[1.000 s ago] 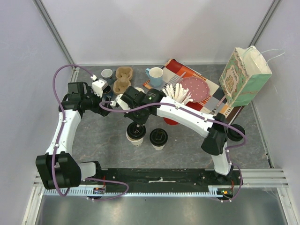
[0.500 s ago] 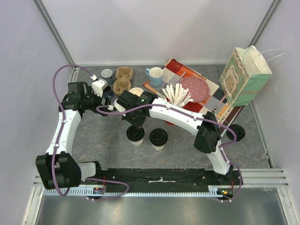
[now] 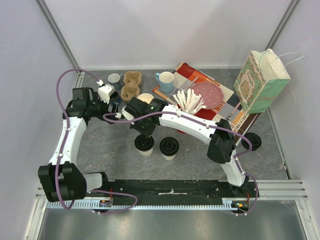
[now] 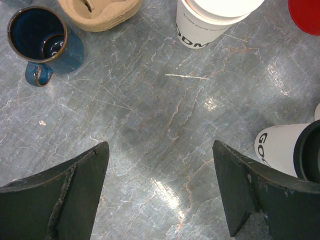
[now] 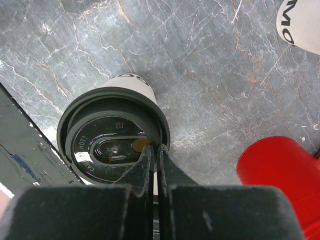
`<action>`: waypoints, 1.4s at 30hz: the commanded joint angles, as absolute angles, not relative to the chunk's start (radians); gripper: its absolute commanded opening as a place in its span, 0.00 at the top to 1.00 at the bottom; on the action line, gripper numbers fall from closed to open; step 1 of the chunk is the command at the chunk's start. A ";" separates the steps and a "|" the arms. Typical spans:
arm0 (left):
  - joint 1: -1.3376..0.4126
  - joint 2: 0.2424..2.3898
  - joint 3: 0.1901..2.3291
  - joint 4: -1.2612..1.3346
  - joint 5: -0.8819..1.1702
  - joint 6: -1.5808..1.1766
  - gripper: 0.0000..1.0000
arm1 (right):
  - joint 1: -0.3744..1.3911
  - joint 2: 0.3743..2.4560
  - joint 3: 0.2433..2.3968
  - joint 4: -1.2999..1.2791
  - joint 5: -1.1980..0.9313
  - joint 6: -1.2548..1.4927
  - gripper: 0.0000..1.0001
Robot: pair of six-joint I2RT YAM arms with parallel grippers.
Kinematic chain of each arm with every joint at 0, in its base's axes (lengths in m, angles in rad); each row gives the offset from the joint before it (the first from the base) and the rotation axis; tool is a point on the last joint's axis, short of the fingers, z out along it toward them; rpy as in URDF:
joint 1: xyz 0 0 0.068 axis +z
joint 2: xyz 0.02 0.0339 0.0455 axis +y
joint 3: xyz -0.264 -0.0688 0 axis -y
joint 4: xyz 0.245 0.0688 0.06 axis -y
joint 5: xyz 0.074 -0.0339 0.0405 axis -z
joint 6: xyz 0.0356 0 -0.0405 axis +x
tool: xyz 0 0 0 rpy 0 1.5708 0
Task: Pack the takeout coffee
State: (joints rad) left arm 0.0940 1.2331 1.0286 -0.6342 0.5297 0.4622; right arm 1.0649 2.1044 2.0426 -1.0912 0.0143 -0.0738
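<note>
Two takeout coffee cups with black lids stand side by side near the front, the left cup [image 3: 144,143] and the right cup [image 3: 169,147]. My right gripper [image 3: 145,132] [image 5: 155,149] is shut, its fingertips resting at the lid rim of the left cup [image 5: 112,137]; whether they pinch the rim is unclear. A third paper cup [image 3: 145,98] [image 4: 215,20] with a pale top stands further back. My left gripper [image 3: 113,103] [image 4: 160,190] hangs open over bare table, holding nothing. A lidded cup [image 4: 292,150] sits just beyond its right finger.
A cardboard cup carrier [image 3: 131,84] [image 4: 100,12] lies at the back left beside a dark blue mug [image 4: 42,42] and a small white mug [image 3: 114,79]. Further right are a light blue mug [image 3: 165,80], a red cup [image 5: 280,172], cutlery, plates and a patterned paper bag [image 3: 262,80].
The right arm's elbow swung left and its gripper lowered slightly over the left cup, then held still. Both cups and the left arm stayed put.
</note>
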 commanded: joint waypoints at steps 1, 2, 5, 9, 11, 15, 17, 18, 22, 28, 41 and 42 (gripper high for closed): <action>0.098 1.229 1.031 -0.627 0.557 0.460 0.09 | 1.071 2.068 2.005 -1.081 0.003 -0.058 1.00; 0.098 1.229 1.031 -0.627 0.558 0.460 0.09 | 1.072 2.065 2.002 -1.081 0.003 -0.060 1.00; 0.098 1.229 1.032 -0.627 0.560 0.462 0.09 | 1.071 2.057 1.999 -1.083 0.011 -0.060 1.00; 0.098 1.229 1.032 -0.627 0.560 0.462 0.09 | 1.072 2.057 2.016 -1.081 0.002 -0.057 0.93; 0.098 1.230 1.034 -0.629 0.560 0.462 0.09 | 1.072 2.057 2.020 -1.083 -0.025 -0.055 0.77; 0.098 1.229 1.038 -0.629 0.561 0.462 0.09 | 1.074 2.043 2.023 -1.083 -0.026 -0.060 0.57; 0.098 1.230 1.040 -0.630 0.568 0.463 0.09 | 1.074 2.037 2.034 -1.083 -0.020 -0.060 0.56; 0.097 1.230 1.042 -0.632 0.572 0.462 0.09 | 1.072 2.033 2.040 -1.083 -0.018 -0.061 0.55; 0.098 1.230 1.049 -0.637 0.587 0.462 0.09 | 1.072 2.026 2.083 -1.088 -0.023 -0.067 0.53; 0.100 1.220 1.074 -0.669 0.652 0.463 0.10 | 1.071 2.003 2.167 -1.108 -0.006 -0.083 0.51; 0.016 1.150 1.028 -1.129 1.106 0.860 0.98 | 1.080 1.557 1.341 -0.339 -0.275 0.282 1.00; -0.024 1.157 0.993 -1.127 1.097 0.880 0.98 | 1.083 1.542 1.309 -0.307 -0.264 0.294 1.00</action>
